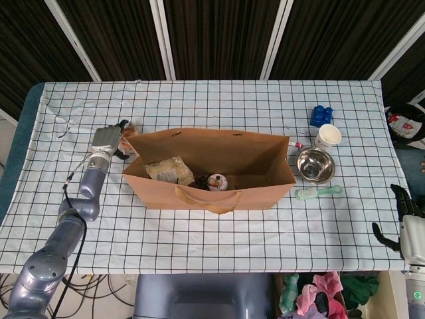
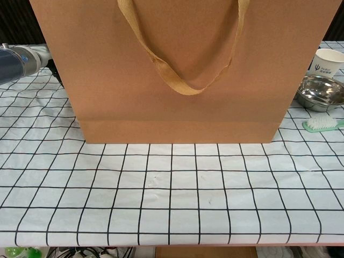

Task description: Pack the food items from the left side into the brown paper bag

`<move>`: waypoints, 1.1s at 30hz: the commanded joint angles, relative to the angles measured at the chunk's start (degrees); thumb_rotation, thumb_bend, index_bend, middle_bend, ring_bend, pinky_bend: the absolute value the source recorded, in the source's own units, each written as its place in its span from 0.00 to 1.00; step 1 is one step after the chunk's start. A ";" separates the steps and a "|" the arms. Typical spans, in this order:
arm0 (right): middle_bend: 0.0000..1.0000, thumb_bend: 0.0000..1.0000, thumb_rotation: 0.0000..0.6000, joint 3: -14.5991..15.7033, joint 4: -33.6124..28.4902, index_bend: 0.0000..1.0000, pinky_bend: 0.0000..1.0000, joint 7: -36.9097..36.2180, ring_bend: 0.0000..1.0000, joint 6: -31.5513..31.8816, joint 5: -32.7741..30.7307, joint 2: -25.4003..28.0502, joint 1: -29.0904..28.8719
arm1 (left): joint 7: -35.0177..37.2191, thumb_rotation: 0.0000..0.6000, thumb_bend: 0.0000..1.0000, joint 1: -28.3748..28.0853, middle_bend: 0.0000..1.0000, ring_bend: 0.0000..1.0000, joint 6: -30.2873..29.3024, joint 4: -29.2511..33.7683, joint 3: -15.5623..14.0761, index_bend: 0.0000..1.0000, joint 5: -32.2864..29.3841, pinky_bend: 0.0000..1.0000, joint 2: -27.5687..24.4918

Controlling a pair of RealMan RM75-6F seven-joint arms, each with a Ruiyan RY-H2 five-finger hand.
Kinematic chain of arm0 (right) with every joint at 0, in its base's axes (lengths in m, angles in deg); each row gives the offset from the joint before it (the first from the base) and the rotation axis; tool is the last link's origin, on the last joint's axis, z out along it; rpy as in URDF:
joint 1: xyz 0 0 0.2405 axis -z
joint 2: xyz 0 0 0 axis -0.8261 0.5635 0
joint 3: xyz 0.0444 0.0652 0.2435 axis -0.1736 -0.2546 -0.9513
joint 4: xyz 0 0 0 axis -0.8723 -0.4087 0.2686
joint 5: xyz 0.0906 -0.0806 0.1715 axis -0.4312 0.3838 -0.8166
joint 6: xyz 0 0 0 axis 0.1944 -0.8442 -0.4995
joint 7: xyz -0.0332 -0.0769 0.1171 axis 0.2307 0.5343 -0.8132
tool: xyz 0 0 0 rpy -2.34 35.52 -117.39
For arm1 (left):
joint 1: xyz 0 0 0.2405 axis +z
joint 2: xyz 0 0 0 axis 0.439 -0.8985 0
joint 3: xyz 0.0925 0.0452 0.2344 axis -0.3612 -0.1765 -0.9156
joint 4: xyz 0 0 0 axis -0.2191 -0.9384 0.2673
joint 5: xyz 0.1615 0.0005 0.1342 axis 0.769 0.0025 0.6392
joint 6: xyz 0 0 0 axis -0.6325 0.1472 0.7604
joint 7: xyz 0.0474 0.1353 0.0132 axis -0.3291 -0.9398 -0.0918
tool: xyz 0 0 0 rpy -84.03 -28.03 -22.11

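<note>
Tabletop [image 1: 199,106] under a white grid-checked cloth. Brown paper bag [image 1: 265,189] stands open at mid-table, nearer the front edge, handle loop draped over its front wall; in the chest view it fills most of the frame. Inside, toward its left end: a clear-wrapped food packet [image 1: 170,169], then a small round pink-and-white item [image 1: 216,181], with something dark between them that cannot be made out.

Left hand [image 1: 106,139] sits just off the bag's left end, near the left edge, fingers curled around a small brownish food item [image 1: 129,129] that touches the bag's back-left corner. Right hand [image 1: 406,222] is beyond the front-right corner, off the cloth; open and empty.

Toward the right edge: steel bowl [image 1: 315,164] just beside the bag, white paper cup [image 1: 327,136] behind it, blue block [image 1: 321,115] further back, green toothbrush [image 1: 318,192] in front of the bowl.
</note>
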 commanded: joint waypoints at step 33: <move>0.08 0.27 1.00 0.05 -0.22 0.06 0.28 -0.15 0.17 -0.13 0.69 -0.20 -0.31 | -5.36 1.00 0.54 5.97 0.55 0.45 -31.07 25.50 3.81 0.54 3.15 0.60 -14.79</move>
